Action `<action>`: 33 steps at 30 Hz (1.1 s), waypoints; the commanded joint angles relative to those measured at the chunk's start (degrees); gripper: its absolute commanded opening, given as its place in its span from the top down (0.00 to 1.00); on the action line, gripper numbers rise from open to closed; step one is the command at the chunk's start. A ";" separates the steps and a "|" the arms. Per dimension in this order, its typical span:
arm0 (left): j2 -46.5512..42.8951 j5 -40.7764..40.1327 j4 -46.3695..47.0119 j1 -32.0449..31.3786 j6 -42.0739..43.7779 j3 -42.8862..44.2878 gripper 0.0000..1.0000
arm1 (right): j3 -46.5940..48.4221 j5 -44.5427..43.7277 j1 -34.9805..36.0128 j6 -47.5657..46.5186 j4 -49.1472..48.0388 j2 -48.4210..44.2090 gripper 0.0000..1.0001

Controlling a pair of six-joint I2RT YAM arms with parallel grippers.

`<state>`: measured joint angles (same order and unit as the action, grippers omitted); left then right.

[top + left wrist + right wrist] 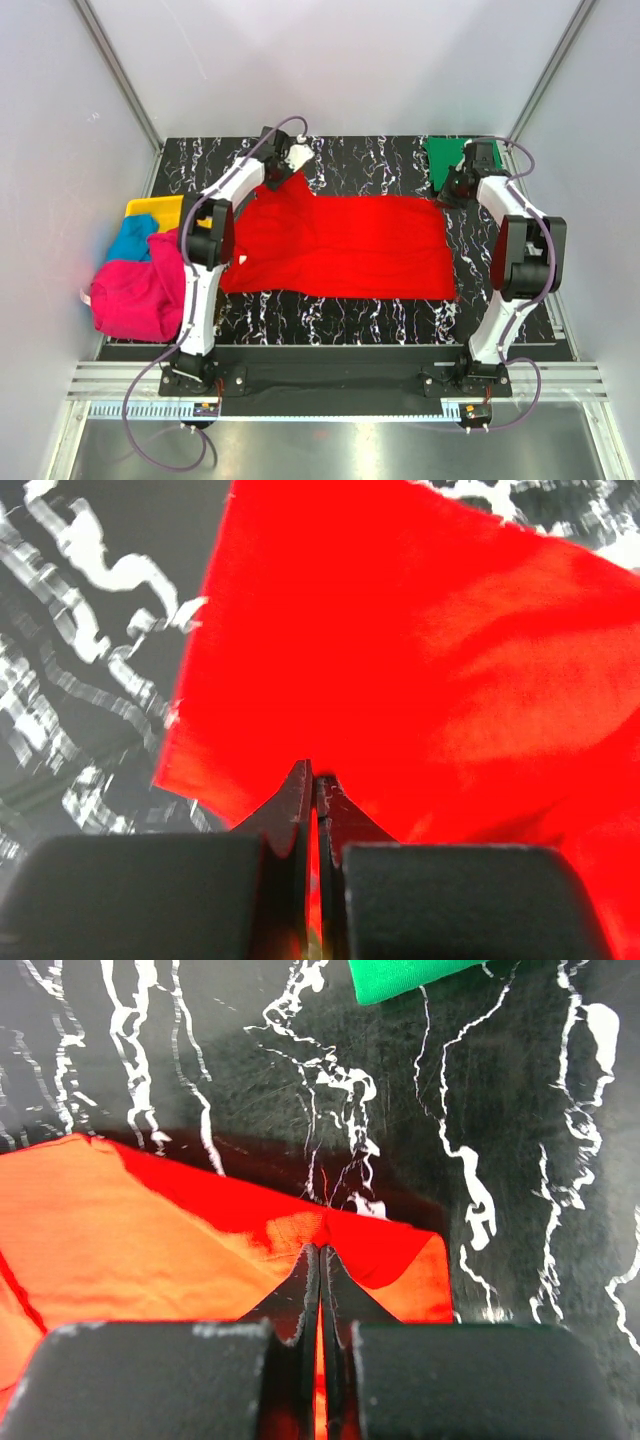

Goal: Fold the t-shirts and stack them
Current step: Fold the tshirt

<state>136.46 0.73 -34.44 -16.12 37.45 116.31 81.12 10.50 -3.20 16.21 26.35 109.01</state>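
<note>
A bright red t-shirt (pixel 340 245) lies spread across the middle of the black marbled table. My left gripper (pixel 287 163) is at its far left corner, and in the left wrist view the left gripper (pixel 316 780) is shut with red cloth (pixel 420 660) pinched between the fingers. My right gripper (pixel 455 188) is at the shirt's far right corner. The right wrist view shows the right gripper (pixel 320 1250) shut on a raised fold of the red t-shirt (pixel 150 1240). A folded dark green t-shirt (pixel 445 160) (pixel 400 975) lies at the back right.
A magenta pink t-shirt (pixel 135 295) and a turquoise blue one (pixel 133 240) are heaped at the table's left edge, over a yellow tray (pixel 155 207). White walls close in the table on the left, right and back.
</note>
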 commanded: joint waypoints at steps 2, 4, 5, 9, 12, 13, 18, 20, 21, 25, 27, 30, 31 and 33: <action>-16.63 -3.63 4.02 -0.14 -0.63 -8.54 1.00 | -3.59 -1.71 0.30 -0.39 -0.77 -7.67 1.00; -21.91 -5.20 3.41 -0.14 0.16 -14.08 1.00 | -6.22 -2.76 0.30 -0.04 -1.21 -9.69 1.00; -23.60 -5.56 3.15 -0.23 0.17 -16.01 1.00 | -7.20 -3.03 0.30 -0.12 -1.30 -10.48 1.00; -31.51 -5.65 0.43 -1.36 1.39 -26.98 1.00 | -10.98 -4.35 0.30 0.84 -2.00 -12.94 1.00; -36.08 -4.96 -3.25 -2.42 0.96 -33.05 1.00 | -13.44 -4.35 0.30 1.37 -2.35 -14.70 1.00; -37.92 -4.17 -4.05 -2.69 0.17 -34.47 1.00 | -14.06 -4.18 0.30 1.72 -2.79 -15.14 1.00; -41.27 -5.57 -5.90 -5.85 -1.76 -42.29 1.00 | -16.96 -6.02 0.30 1.81 -2.18 -17.69 1.00; -42.15 -6.00 -6.17 -6.64 -3.00 -43.09 1.00 | -17.31 -6.81 0.30 1.64 -1.65 -18.13 1.00; -42.33 -6.01 -6.87 -7.08 -3.43 -43.19 1.00 | -17.49 -7.16 0.30 1.63 -1.22 -18.48 1.00; -42.68 -6.09 -10.47 -7.78 -6.33 -42.31 1.00 | -19.86 -7.60 0.30 1.81 -1.47 -18.66 1.00; -42.77 -5.48 -12.05 -8.22 -6.78 -42.83 1.00 | -21.00 -7.51 0.30 1.99 -2.17 -18.22 1.00; -42.25 -3.28 -12.24 -9.10 -7.57 -45.29 1.00 | -21.44 -7.34 0.30 2.07 -2.79 -16.91 1.00; -41.46 -3.11 -11.97 -9.37 -7.83 -45.99 1.00 | -21.36 -7.34 0.30 1.99 -2.88 -16.47 1.00; -40.67 -2.76 -12.58 -9.81 -7.74 -47.05 0.99 | -21.27 -7.16 0.30 1.99 -2.97 -15.59 1.00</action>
<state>95.98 -3.25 -45.23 -24.97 31.03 71.05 59.53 4.97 -3.11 17.82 25.10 92.55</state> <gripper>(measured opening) 0.013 0.010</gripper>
